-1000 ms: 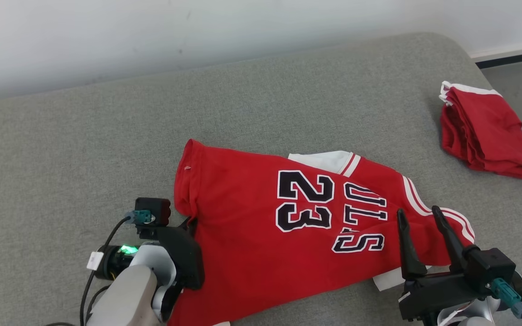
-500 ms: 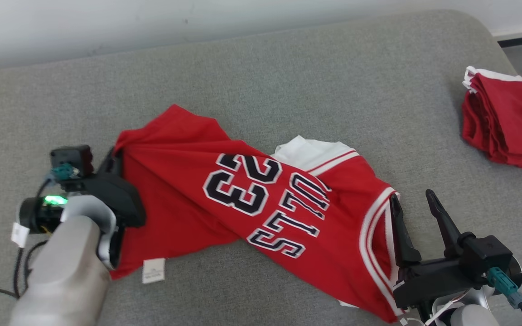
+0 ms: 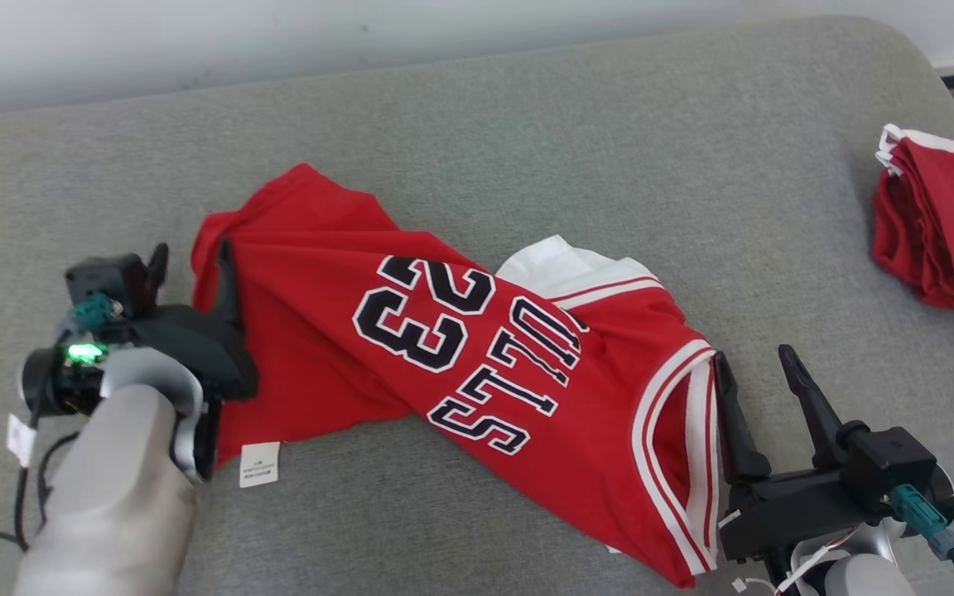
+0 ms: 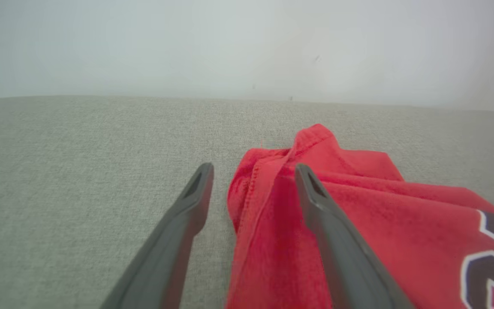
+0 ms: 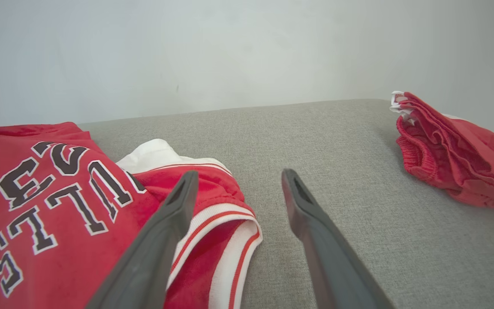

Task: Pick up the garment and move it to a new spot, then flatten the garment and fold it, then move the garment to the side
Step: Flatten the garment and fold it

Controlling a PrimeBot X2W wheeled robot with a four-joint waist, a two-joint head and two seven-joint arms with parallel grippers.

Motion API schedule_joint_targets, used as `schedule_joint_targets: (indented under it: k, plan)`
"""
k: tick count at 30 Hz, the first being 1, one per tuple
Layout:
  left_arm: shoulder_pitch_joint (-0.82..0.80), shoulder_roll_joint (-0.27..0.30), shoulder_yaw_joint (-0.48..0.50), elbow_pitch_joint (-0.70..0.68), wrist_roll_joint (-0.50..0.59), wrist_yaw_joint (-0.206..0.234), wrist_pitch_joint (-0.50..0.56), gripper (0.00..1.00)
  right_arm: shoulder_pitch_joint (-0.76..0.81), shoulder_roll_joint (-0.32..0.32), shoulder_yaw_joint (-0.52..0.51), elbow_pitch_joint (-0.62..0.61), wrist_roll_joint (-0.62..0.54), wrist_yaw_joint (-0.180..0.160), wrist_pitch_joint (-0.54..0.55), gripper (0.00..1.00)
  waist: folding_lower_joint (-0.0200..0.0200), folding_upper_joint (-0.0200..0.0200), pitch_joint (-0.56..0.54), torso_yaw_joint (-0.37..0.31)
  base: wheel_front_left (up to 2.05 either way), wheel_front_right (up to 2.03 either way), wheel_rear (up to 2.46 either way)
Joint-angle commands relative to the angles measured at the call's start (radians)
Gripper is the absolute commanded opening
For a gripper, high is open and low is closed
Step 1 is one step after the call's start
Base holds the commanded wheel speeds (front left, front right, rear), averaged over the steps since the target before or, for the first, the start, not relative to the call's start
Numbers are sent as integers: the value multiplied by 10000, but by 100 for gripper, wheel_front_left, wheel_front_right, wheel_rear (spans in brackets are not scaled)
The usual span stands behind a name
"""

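Jersey (image 3: pixel 460 372), red with "23", lies crumpled aslant on the grey fabric surface (image 3: pixel 527 124) in the head view. Its lowest corner is in view just left of the right claw (image 3: pixel 752 356), whose fingers stand apart beside the striped trim. Folded red shorts (image 3: pixel 941 248) are cut off at the right edge. The left claw (image 3: pixel 193 248), clamped on the jersey's corner half a second ago, now stands apart. In the left wrist view, one finger overlaps the loose red fold and a pale wall (image 4: pixel 247 43) stands behind. In the right wrist view, the fingers are spread, with the jersey left and the shorts far right.
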State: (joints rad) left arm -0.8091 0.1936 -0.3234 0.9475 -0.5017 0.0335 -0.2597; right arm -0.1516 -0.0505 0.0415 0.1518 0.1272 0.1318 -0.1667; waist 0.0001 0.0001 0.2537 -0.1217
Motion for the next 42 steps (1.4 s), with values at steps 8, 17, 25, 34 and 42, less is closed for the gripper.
schedule_joint_targets:
  k: [8,17,25,34,42]
  plan:
    - [2127,-175,839,-2515,582,3,-47,100,272,1,-207,131,-13,-26,44,100,-1,-1,-927,856,0,0,0]
    - [5525,-790,2116,-6379,1798,-170,-42,100,792,3,-549,269,-21,-26,137,100,-1,-1,-1989,1395,0,0,0]
    - [7784,-1259,3009,-8288,2471,-439,-43,100,1250,2,-463,332,153,-26,200,100,-1,-1,-2649,1525,0,0,0]
    - [8968,-1403,3287,-8763,2891,-644,-44,100,1753,3,-225,801,618,-26,1004,100,-1,-1,-2783,1611,0,0,0]
    - [8983,-1432,3109,-8730,2754,-605,-44,100,1466,2,-198,1329,1244,-26,2568,100,-1,-1,-2581,1663,0,0,0]
